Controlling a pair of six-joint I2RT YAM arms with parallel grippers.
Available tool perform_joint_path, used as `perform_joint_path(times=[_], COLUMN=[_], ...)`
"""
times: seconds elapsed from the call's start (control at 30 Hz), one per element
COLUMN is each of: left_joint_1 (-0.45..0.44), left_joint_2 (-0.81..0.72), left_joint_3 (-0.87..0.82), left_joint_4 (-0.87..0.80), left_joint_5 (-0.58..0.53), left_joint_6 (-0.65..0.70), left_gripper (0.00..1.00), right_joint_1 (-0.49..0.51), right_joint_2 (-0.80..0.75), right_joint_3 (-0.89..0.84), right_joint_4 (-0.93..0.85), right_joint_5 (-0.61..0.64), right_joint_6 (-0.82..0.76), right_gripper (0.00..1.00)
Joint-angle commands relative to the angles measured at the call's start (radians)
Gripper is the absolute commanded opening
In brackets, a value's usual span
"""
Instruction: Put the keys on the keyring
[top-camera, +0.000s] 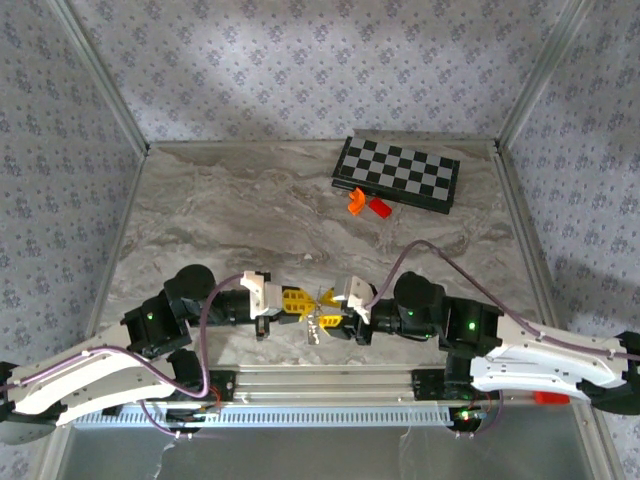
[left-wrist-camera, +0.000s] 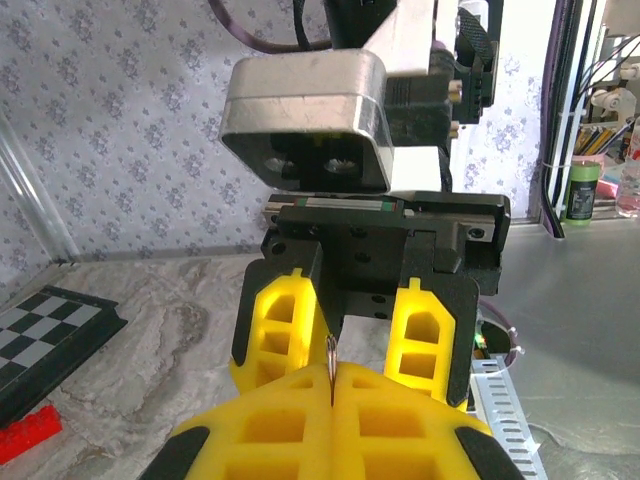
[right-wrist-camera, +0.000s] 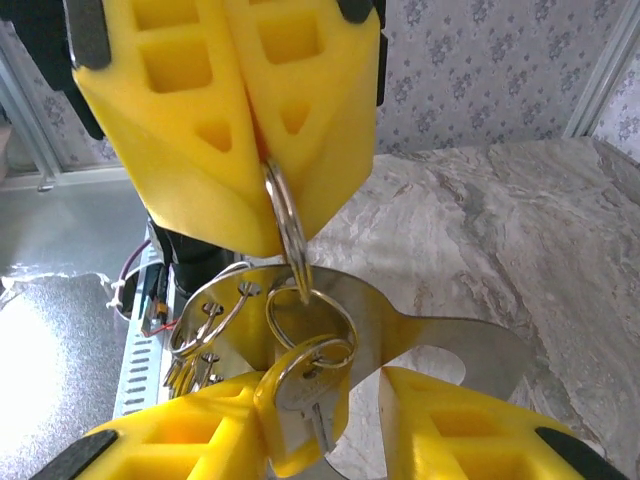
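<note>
Left claw (left-wrist-camera: 331, 405) clamped shut on keyring (right-wrist-camera: 285, 215), ring held edge-up above bench (top-camera: 250, 210). Right claw (right-wrist-camera: 350, 405) stood part open below, key (right-wrist-camera: 312, 410) dangling loose at its gap. Risk: ring twisting in pinch, key swinging clear. Ring's split hidden; flat steel piece (right-wrist-camera: 450, 345) behind unidentifiable.

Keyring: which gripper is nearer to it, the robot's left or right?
Left. The left gripper is shut on the keyring; the right gripper is open, straddling a hanging key, off the ring.
</note>
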Motion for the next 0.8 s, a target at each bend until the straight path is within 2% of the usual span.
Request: perform_joint_path(times=[0.0, 0.27, 0.77], left_joint_1=[-0.002, -0.003, -0.003], left_joint_2=[-0.014, -0.012, -0.019], left_joint_3=[0.0, -0.013, -0.015], left_joint_4=[0.058, 0.072, 0.057], left_joint_5=[-0.006, -0.01, -0.033], left_joint_6=[-0.016, -0.02, -0.015], left_gripper=[0.0, 0.0, 0.0], right_joint_1=[0.004, 0.004, 0.005], right_joint_2=[-0.021, -0.009, -0.014], right_joint_3=[-0.022, -0.042, -0.026], right_joint_4=[0.102, 0.139, 0.081], right_joint_5=[-0.014, 0.005, 0.039], right_joint_6=[0.046, 0.052, 0.031], right_gripper=[0.35, 0.3, 0.02])
